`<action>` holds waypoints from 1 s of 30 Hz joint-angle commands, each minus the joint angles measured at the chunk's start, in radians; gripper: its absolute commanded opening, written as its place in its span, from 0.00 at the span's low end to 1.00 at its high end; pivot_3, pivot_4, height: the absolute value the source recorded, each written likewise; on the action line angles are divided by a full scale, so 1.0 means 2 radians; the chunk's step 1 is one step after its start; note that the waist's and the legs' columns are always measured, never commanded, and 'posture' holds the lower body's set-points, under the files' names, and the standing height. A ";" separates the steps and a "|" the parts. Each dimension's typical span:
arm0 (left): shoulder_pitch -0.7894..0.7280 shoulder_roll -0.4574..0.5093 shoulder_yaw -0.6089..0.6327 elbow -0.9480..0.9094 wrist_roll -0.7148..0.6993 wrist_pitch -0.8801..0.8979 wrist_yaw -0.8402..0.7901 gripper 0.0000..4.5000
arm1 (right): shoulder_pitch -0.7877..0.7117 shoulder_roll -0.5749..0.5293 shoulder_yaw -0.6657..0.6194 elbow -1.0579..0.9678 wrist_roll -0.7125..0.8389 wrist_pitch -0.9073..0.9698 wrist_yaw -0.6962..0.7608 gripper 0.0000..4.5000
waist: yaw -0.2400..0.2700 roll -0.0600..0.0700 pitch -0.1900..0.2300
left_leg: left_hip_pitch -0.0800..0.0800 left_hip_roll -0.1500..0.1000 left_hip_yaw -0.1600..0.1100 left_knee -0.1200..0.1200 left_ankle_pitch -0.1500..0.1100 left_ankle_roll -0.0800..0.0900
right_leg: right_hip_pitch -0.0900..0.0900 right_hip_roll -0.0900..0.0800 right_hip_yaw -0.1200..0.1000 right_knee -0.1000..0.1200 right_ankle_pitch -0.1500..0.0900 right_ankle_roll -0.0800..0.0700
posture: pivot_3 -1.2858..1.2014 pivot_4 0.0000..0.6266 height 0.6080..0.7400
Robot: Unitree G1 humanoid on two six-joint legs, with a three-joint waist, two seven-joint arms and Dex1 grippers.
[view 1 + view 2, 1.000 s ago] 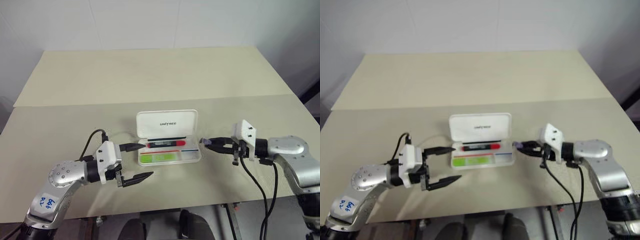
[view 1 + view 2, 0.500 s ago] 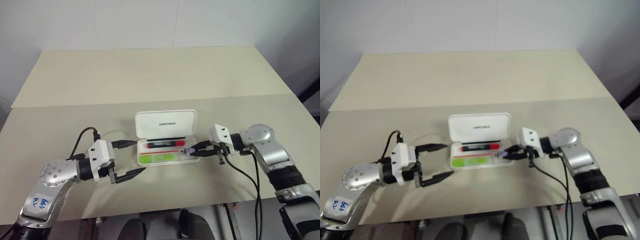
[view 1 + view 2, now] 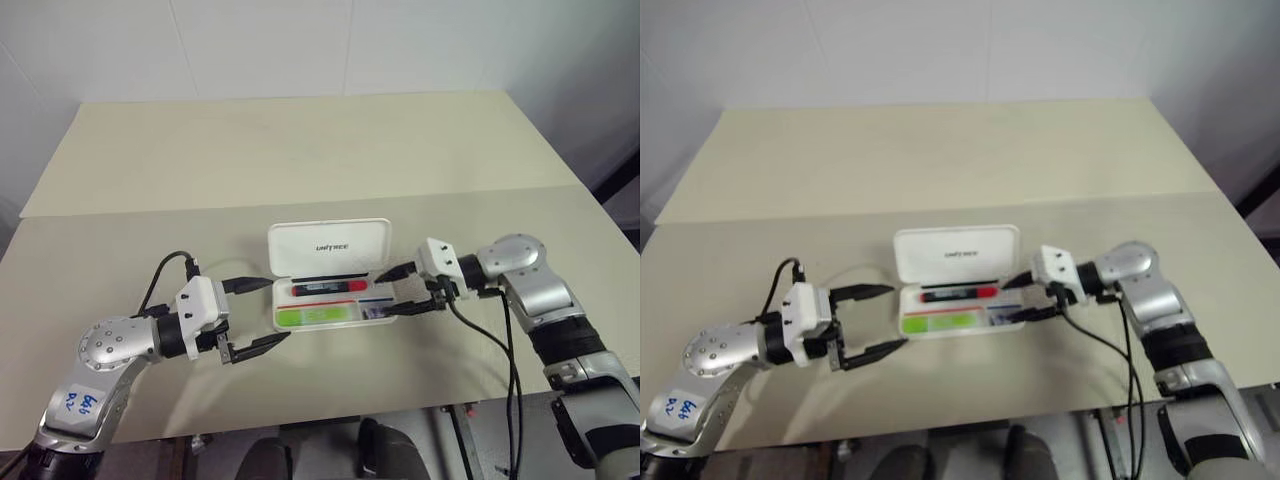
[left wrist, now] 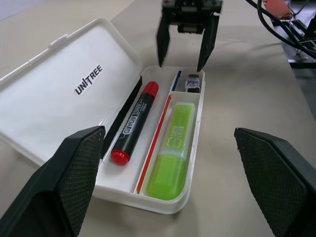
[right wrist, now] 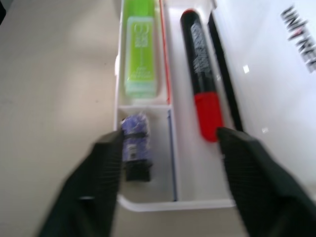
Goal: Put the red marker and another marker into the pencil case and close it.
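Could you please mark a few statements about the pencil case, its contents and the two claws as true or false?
1. The pencil case lies open, its lid up. True.
2. The red marker lies on the table beside the case. False: it lies inside the case, next to the lid hinge.
3. The green marker lies in the case, in the compartment beside the red marker's. True.
4. The right claw grips the small purple thing. False: its jaws are open, and the purple thing lies in the small end compartment.
5. The left claw is shut. False: its jaws are wide open, near the case's other end.
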 commanded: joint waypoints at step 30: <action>-0.076 -0.019 0.019 0.137 0.014 -0.118 -0.041 0.18 | 0.218 -0.062 -0.196 -0.160 0.087 0.001 -0.128 1.00 | 0.004 0.000 0.000 | 0.003 0.000 0.003 0.000 0.000 -0.001 | 0.000 0.000 0.000 0.001 0.000 0.000 | 0.52 0.24 1.00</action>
